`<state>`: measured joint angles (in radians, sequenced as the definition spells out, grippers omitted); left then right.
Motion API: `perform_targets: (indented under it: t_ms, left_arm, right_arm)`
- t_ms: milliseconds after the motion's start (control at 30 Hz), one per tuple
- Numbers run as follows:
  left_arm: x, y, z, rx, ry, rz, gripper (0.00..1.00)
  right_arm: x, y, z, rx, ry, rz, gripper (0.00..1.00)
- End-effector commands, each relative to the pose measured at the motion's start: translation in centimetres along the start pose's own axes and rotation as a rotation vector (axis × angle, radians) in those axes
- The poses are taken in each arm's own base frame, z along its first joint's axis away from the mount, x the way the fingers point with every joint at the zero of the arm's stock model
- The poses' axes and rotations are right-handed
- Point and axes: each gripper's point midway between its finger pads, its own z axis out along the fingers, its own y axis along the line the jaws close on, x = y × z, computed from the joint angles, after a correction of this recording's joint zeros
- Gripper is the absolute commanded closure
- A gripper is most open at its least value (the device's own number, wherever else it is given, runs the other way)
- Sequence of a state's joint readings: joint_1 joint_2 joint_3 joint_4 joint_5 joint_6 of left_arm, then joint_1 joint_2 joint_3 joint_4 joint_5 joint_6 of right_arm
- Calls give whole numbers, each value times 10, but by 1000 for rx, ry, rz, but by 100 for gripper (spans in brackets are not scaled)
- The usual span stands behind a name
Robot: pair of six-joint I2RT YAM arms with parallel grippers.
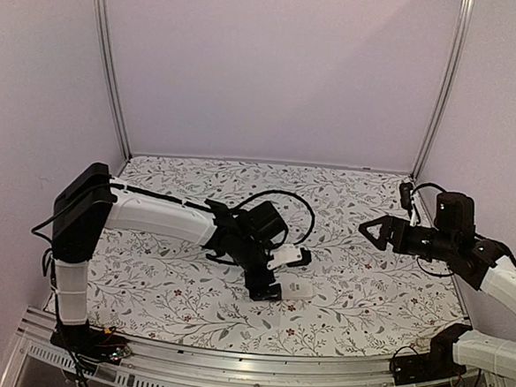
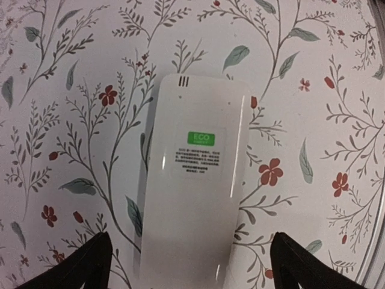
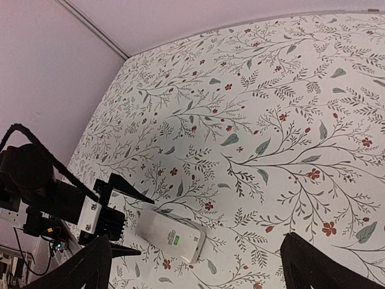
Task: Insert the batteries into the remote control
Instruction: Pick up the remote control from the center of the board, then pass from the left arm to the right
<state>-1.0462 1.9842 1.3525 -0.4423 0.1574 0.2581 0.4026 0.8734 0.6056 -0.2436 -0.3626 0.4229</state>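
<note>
The remote control (image 2: 195,180) is a white handset lying back-up on the flowered table, with a small green label on its back. It also shows as the remote control (image 1: 302,290) and the remote control (image 3: 171,235). My left gripper (image 2: 192,268) is open. Its two black fingers stand on either side of the remote's near end, clear of both edges. From above, the left gripper (image 1: 281,275) is low over the table's middle. My right gripper (image 1: 371,230) hangs open and empty at the right, well away from the remote. The batteries are not in view.
The floral table surface (image 1: 172,280) is walled by pale panels at the back and both sides. A black cable (image 1: 300,205) loops over the left wrist. The left arm (image 3: 54,192) fills the lower left of the right wrist view.
</note>
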Motion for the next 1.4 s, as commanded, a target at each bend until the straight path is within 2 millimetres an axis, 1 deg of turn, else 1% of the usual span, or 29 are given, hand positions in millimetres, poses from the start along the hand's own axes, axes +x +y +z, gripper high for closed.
perform_targets:
  t_ms: [0, 67, 200, 300, 467, 567, 633, 700, 800, 833, 867, 900, 967, 1033, 1100, 1167, 1267, 1367]
  left_arm:
    - [3, -2, 14, 67, 42, 72, 9]
    - [5, -3, 21, 84, 56, 79, 11]
    - [9, -6, 31, 111, 77, 91, 15]
    - [14, -7, 38, 118, 98, 88, 21]
    - [19, -6, 44, 113, 117, 104, 35]
    - [18, -4, 45, 93, 120, 120, 46]
    - [14, -1, 43, 69, 110, 126, 54]
    - [7, 3, 37, 49, 79, 124, 60]
    - [-11, 0, 17, 62, -22, 105, 64]
    - [-19, -1, 7, 70, -71, 90, 64]
    - [-32, -2, -11, 77, -139, 77, 65]
    - [-58, -9, -43, 120, -306, 45, 65]
    - [-72, -15, -68, 146, -419, 32, 65]
    - [-83, -23, -90, 178, -503, 29, 64]
    - [-95, -31, -112, 208, -590, 27, 64]
    - [-103, -38, -130, 242, -668, 27, 64]
    - [-113, -46, -153, 282, -763, 23, 64]
    - [-123, -51, -176, 318, -857, 17, 64]
  right_arm:
    - [-12, -15, -21, 105, -125, 19, 1]
    - [-13, -13, -25, 101, -131, 20, 1]
    - [-5, -13, -22, 85, -103, 37, 1]
    - [-2, -5, -21, 31, -102, 22, 1]
    - [0, 8, -26, -47, -128, -12, 1]
    - [-3, 13, -31, -68, -148, -28, 1]
    - [-3, 17, -32, -84, -146, -36, 1]
    - [-2, 20, -31, -100, -133, -41, 1]
    - [0, 23, -28, -121, -106, -46, 1]
    - [1, 26, -28, -134, -98, -47, 1]
    - [1, 30, -27, -156, -88, -56, 1]
    - [-3, 42, -29, -217, -85, -80, 1]
    - [-9, 57, -32, -288, -94, -104, 1]
    - [-14, 75, -38, -380, -102, -127, 1]
    - [-19, 88, -44, -440, -112, -142, 1]
    - [-28, 103, -51, -492, -146, -179, 1]
    - [-34, 124, -59, -561, -155, -223, 1]
    - [-36, 147, -61, -622, -144, -265, 1]
